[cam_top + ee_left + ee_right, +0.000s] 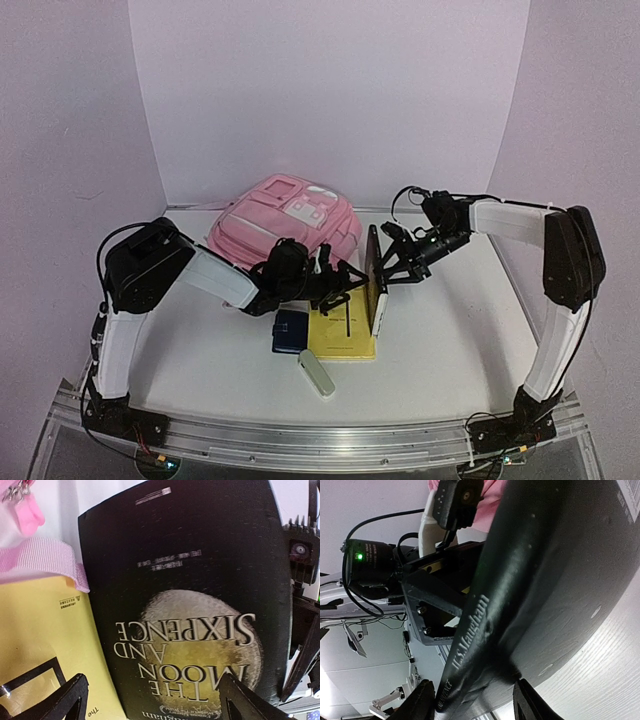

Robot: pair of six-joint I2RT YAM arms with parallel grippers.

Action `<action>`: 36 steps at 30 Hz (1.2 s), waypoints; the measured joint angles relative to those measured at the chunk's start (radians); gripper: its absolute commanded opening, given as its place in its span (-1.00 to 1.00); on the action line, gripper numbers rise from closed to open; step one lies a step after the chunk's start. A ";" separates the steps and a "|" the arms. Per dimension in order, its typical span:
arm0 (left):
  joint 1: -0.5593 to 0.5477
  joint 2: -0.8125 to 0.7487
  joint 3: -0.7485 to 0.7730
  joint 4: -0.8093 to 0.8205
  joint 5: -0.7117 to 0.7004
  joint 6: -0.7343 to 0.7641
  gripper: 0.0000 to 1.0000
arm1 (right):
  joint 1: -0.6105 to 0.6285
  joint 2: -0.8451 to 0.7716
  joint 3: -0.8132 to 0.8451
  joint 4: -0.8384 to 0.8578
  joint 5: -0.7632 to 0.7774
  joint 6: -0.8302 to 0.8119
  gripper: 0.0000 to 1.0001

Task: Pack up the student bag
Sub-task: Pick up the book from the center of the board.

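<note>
At the back of the table (455,345), left of centre, the student bag (285,215) lies flat, close to the left arm's fingers; whether any pocket is unzipped cannot be told. Nearer the front, a small blue item (290,331) and a white stick-shaped item (318,378) lie loose. Left gripper (155,694): jaws wide and empty, facing the front cover of the black book (375,285). Yellow notebook (345,338): flat on the table, just beside the foot of the black book. Black book: stood on edge between the two arms. Right gripper (476,700): fingers straddle the spine; whether they press it or stand slack cannot be told. Step in hand, as judged: bringing the upright book under control before packing. The next move probably calls for one firm grip on the book's edge, then a carry to the bag's opening, which must first be found or held open.
</note>
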 measured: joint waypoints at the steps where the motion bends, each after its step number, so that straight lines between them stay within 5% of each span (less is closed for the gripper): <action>1: 0.000 -0.007 0.001 -0.007 -0.001 0.008 0.72 | 0.003 0.000 0.004 -0.001 0.011 0.007 0.08; 11: -0.021 -0.005 0.196 -0.229 -0.006 0.164 0.64 | 0.002 -0.027 0.011 -0.015 0.187 0.039 0.45; 19: -0.041 0.017 0.233 -0.324 -0.040 0.214 0.70 | -0.020 -0.030 -0.002 -0.061 0.351 0.039 -0.24; 25: -0.049 -0.036 0.150 -0.354 -0.114 0.247 0.90 | -0.040 -0.030 -0.002 -0.071 0.433 0.069 -1.00; 36: -0.024 -0.214 0.113 -0.393 -0.151 0.343 0.99 | -0.098 -0.087 0.044 -0.125 0.455 -0.038 -1.00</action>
